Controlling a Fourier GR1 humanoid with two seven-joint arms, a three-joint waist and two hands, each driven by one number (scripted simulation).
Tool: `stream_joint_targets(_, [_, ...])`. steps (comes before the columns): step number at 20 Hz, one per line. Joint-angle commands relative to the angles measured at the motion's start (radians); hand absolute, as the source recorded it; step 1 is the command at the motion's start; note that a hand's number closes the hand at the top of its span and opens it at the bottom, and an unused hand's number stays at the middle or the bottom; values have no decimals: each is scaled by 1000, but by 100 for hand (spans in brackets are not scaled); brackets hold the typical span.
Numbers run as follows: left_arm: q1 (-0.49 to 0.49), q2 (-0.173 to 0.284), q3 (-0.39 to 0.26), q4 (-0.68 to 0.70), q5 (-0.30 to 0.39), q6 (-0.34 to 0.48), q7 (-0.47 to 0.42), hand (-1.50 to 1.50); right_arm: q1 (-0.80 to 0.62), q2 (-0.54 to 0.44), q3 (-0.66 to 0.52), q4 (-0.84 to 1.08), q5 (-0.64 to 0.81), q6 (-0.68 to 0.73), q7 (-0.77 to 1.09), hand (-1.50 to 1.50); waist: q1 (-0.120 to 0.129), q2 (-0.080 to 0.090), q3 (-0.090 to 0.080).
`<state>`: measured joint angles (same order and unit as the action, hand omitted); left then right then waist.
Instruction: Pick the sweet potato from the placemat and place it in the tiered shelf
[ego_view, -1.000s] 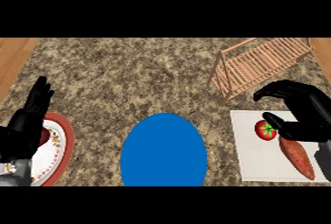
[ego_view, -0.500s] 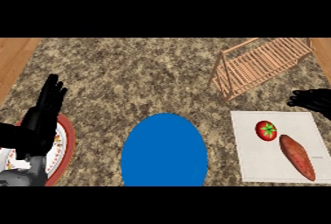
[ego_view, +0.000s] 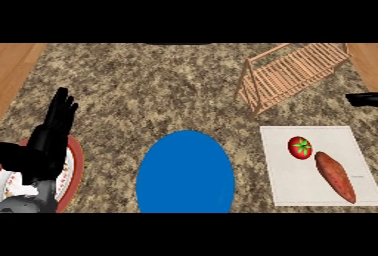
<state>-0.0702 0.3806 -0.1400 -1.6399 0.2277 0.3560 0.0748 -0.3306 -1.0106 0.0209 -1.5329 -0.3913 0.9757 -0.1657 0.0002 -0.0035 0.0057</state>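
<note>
- Since a second ago, the right robot hand (ego_view: 363, 99) has drawn back from over the placemat (ego_view: 317, 165) to the view's right edge; only a dark sliver of it shows, and whether it is open or closed I cannot tell. The left robot hand (ego_view: 52, 132) has shifted a little over its plate.
- Table (ego_view: 148, 90): a speckled stone top carrying everything else.
- Shelf (ego_view: 291, 75): a wooden tiered rack at upper right, lying tilted, just beyond the placemat's far edge.
- Blue plate (ego_view: 185, 172): sits at centre, between the two sides and off the likely path.
- Placemat: white, at right, holding the potato (ego_view: 335, 176) along its near right part, with a tomato (ego_view: 300, 148) just beside its upper end.
- Left robot hand: open, fingers straight and up, resting over a red-rimmed plate (ego_view: 72, 170) at left.
- Step, as I judge it: the pick has not begun, since the potato lies untouched. The next move calls for the right robot hand to come back down over the potato's middle.
- The tomato is the main thing in the way; the fingers should close clear of it.
</note>
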Motion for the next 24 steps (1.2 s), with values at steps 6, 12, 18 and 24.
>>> stream_joint_targets(6, [41, 5, 18, -31, 7, -14, -4, 0, 133, -17, 14, -313, 547, -72, -231, -150, -13, 0, 0])
stream_joint_targets(12, [-50, -14, 13, 3, -15, -7, 54, 0, 256, -5, 138, -230, 894, -343, -424, -150, -1, 8, -3])
stream_joint_targets(18, [-35, -33, 6, -19, -46, -1, 62, 0, 338, -22, 175, -154, 1126, -589, -464, -150, -7, 4, -5])
stream_joint_targets(24, [25, -27, 72, -36, -32, -71, 24, 0, 243, 83, 144, 44, 1189, -603, -524, -150, 7, 5, -5])
